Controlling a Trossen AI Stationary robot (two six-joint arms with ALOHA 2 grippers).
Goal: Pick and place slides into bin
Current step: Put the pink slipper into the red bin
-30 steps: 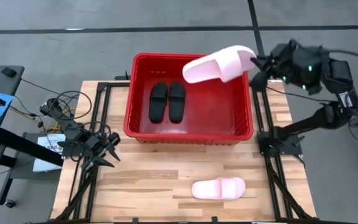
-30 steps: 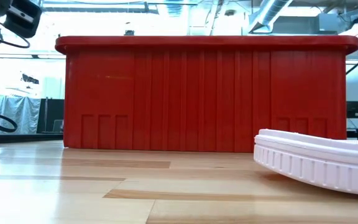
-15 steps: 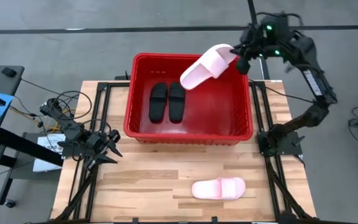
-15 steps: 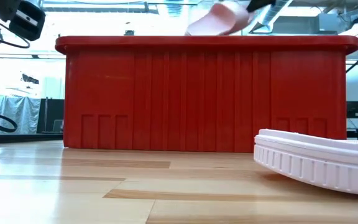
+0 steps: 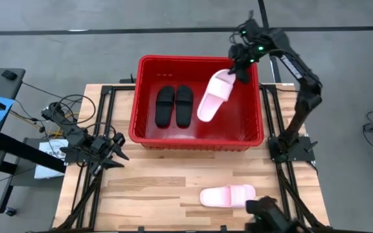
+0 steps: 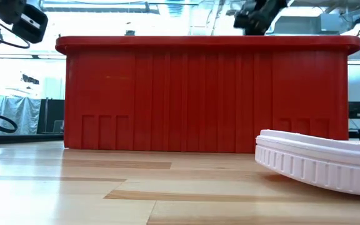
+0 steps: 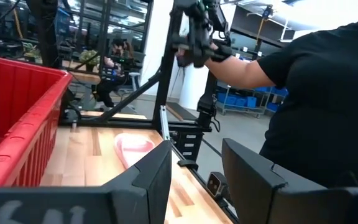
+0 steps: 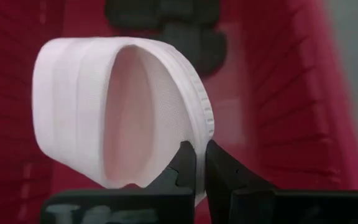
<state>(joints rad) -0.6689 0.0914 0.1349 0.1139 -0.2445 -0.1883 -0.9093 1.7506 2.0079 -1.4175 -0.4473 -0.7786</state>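
Observation:
The red bin stands at the table's far middle, with two black slides lying side by side on its floor at the left. My right gripper is over the bin's far right corner, shut on a pink slide that slants down into the bin. The bin's near wall hides that slide in the low view. A second pink slide lies flat on the table near the front edge. My left gripper waits open at the table's left edge, nothing between its fingers. My right gripper pinches the pink slide's sole edge at its strap end between its two fingers, one finger on the footbed side and one outside. The fingers slant down from the far right. The slide hangs below them; whether its low end touches the bin floor, I cannot tell.
A person in a black shirt stands at the table's near right corner, a black hand-held device just beside the loose pink slide. Cables lie off the table's left edge. Black frame rails run along both sides of the table.
My right gripper has swung from beyond the bin's far right corner toward the left and down over the bin, tipping its fingers downward. The pink slide has turned from lying level above the rim to hanging slanted inside the bin. A black hand-held device has come in at the near edge.

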